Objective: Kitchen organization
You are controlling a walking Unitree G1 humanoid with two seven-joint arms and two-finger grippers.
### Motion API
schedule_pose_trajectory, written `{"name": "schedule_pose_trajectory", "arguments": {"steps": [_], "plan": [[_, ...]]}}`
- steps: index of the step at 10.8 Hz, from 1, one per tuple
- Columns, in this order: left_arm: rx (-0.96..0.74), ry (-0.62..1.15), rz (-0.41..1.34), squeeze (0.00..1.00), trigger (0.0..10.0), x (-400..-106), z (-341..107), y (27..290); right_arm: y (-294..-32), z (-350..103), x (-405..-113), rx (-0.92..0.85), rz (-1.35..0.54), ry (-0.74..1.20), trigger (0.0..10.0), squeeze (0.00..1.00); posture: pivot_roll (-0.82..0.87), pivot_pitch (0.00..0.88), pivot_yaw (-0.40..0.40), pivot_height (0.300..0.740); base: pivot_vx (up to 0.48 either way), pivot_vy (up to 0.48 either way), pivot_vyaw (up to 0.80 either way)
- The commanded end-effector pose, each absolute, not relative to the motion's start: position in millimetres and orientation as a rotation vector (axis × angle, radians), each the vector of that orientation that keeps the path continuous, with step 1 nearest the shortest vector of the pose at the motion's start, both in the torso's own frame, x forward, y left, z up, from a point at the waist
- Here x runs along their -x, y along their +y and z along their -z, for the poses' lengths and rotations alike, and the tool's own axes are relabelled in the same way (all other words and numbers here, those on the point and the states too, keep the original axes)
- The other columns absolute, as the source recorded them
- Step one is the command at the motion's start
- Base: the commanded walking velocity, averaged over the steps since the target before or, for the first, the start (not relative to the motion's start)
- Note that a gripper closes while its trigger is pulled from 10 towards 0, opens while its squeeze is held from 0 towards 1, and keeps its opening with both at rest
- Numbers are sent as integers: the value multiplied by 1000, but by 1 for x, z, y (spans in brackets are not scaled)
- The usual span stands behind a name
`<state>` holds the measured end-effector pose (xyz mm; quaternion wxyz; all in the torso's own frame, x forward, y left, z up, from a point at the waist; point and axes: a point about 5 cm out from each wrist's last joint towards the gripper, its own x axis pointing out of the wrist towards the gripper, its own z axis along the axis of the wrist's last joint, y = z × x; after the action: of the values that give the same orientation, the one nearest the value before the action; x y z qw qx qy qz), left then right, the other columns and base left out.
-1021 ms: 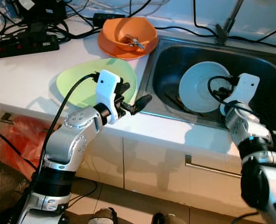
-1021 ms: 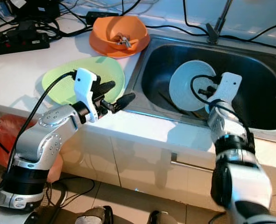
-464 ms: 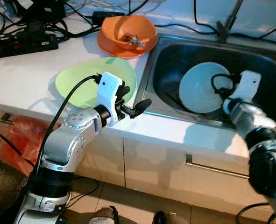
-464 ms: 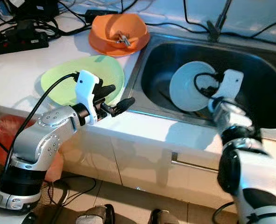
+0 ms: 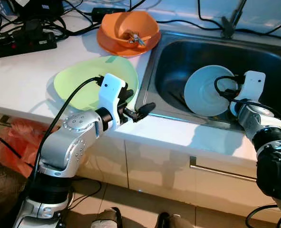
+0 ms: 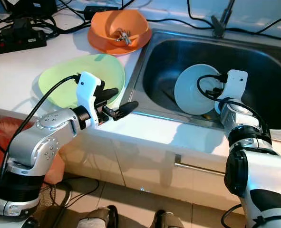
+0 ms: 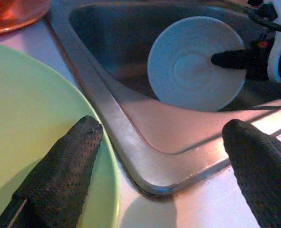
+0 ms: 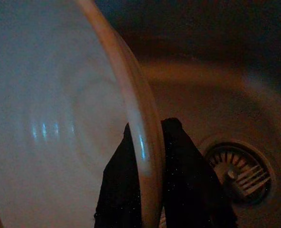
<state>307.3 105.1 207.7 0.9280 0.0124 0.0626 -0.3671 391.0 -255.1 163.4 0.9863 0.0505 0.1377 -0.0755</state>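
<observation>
The right tool point(image 8: 147, 190) is reaching down into the sink point(image 5: 178, 52), its two black fingers point(image 8: 188, 180) pinching the rim of a pale blue plate point(image 5: 208, 90), one finger on each face of it. The plate is standing tilted on edge inside the basin, leaning toward the left side of the sink, with the drain point(image 8: 235, 173) sitting just behind it on the sink floor. A black cable point(image 6: 209, 83) is looping from the right wrist across the face of the plate.

The left tool point(image 7: 164, 156) is hovering over the counter point(image 5: 21, 76) at the sink's left edge, its fingers point(image 7: 59, 175) spread wide and gripping nothing. One finger is hanging over the light green plate point(image 5: 90, 83), which is lying flat on the counter just beside the sink rim; the other is pointing out toward the steel edge.

Further back on the counter, near the sink's far left corner, an orange bowl point(image 5: 128, 31) is sitting on a matching orange plate, with some small metal pieces point(image 5: 135, 38) resting inside it. A black power strip point(image 5: 21, 42) and a tangle of cables are lying along the back left of the counter. Down on the floor to the left, an orange plastic bag point(image 5: 14, 142) is slumping against the cabinet.
</observation>
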Motion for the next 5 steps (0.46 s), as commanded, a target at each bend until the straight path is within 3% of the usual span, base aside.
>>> {"name": "schedule_pose_trajectory", "arguments": {"steps": [1,2,3,5], "plan": [[-18,139,768,0,10000,-304,-210,105,-260,-171,-392,-82,156,264,10000,0,197,204,-4,740,0,0,0],[-20,143,768,0,10000,-302,-211,106,-260,-169,-391,-79,153,277,10000,90,209,210,-3,740,0,0,0],[-24,150,763,0,10000,-301,-210,108,-260,-167,-391,-61,150,286,10000,1000,214,212,-1,740,0,0,0],[-26,166,754,0,10000,-298,-209,110,-257,-162,-390,-66,148,295,10000,1000,230,214,2,740,0,0,0]]}}
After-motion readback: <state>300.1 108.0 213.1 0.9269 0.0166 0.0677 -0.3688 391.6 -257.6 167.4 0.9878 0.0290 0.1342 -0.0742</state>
